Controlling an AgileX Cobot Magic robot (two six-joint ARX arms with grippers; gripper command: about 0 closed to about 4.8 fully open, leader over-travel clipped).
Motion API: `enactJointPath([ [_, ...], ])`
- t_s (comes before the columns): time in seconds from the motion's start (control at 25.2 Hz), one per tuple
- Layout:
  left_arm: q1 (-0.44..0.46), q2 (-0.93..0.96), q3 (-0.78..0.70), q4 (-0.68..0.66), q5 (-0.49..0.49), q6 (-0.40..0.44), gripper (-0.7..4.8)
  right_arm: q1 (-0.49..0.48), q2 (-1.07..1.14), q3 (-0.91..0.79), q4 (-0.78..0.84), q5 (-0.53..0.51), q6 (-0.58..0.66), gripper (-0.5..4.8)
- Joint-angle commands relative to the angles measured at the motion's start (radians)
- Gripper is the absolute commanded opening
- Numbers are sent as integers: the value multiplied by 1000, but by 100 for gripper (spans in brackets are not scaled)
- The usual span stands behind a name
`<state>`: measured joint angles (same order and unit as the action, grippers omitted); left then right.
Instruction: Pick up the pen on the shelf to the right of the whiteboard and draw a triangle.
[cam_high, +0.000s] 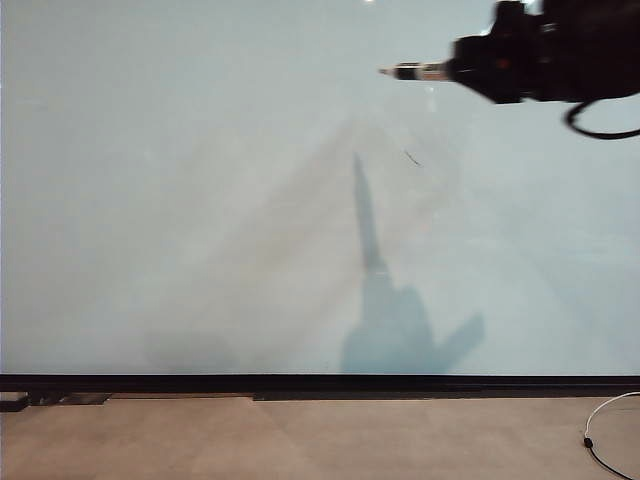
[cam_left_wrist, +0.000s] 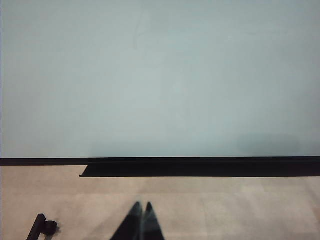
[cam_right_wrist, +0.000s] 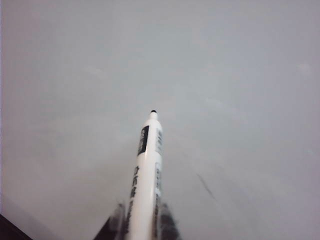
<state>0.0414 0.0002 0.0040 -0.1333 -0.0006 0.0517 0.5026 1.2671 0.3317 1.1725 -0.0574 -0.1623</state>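
Gripping the pen (cam_right_wrist: 146, 175) between its 2 fingers, the right gripper (cam_right_wrist: 142, 220) is clamped tight on the lower part of the white barrel, with the label bands and dark tip sticking out beyond the fingertips. Seen from the exterior camera, that gripper (cam_high: 455, 70) sits high at the upper right, dark and bulky, and the pen (cam_high: 412, 71) juts out level toward the left, its tip in front of the whiteboard (cam_high: 200, 200); whether the tip touches the surface cannot be told. A tall pointed shadow of arm and pen falls on the board below it. Just beside that shadow's top lies 1 short dark slanted scratch mark (cam_high: 412, 158), which also shows in the right wrist view (cam_right_wrist: 205, 185) near the barrel. No drawn outline shows on the board.

The left gripper (cam_left_wrist: 141, 222) rests low over the tan table (cam_left_wrist: 225, 210), well apart from the pen, its 2 dark fingertips pressed together with no gap and nothing between them. Ahead of it runs the black strip (cam_left_wrist: 200, 167) along the whiteboard's lower edge. A small black fitting (cam_left_wrist: 44, 227) lies on the table to one side, and a thin white cable (cam_high: 605, 425) curls at the table's right corner.
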Motion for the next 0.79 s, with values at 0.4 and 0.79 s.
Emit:
enactJointPath([
  [0.4,0,0,3,7,4,0,-5,29,270,162,68,-25,1,-3],
  [0.79,0,0,3,7,4,0,-5,22,303,178,119,-23,-41,-3],
])
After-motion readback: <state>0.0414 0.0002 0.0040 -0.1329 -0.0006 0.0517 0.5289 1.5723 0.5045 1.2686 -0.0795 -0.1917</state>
